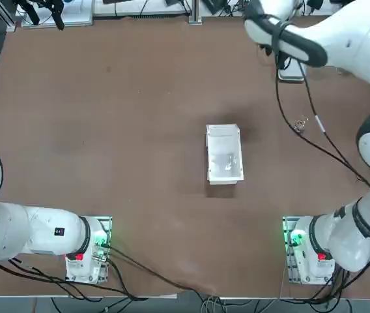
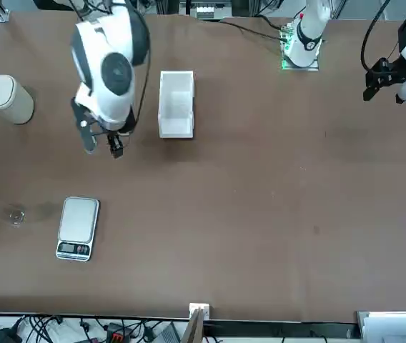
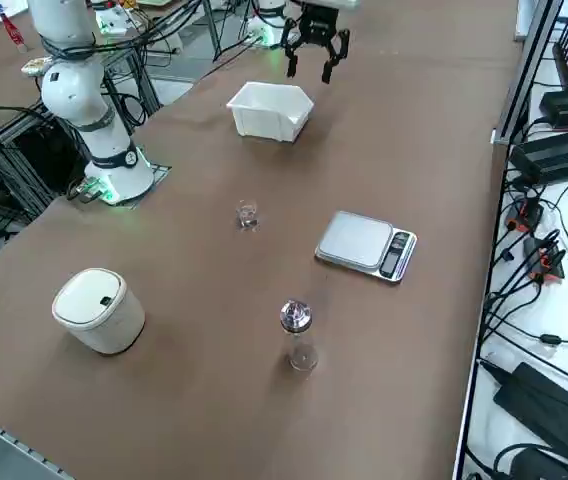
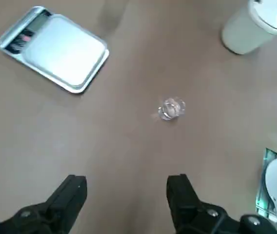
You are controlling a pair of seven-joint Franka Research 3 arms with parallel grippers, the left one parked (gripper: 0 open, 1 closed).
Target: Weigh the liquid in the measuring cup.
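The measuring cup [image 4: 171, 108] is a tiny clear cup standing upright on the brown table [image 1: 139, 130]. It also shows in the top view as the measuring cup [image 1: 299, 122], in the right side view as the cup [image 3: 247, 214], but in the front view my right gripper hides it. The liquid in it is colourless and I cannot tell it from the cup. My right gripper [image 4: 126, 192] hangs high above the table, open and empty, with the cup ahead of its fingertips and well below them. In the front view the gripper [image 2: 103, 148] hovers between the white box and the scale.
A flat grey scale [image 3: 364, 243] lies near the cup, towards the table's far edge. A small bottle with a metal cap [image 3: 297, 335] and a white lidded canister [image 3: 99, 310] stand on the table's right end. The open white box [image 1: 224, 153] sits mid-table.
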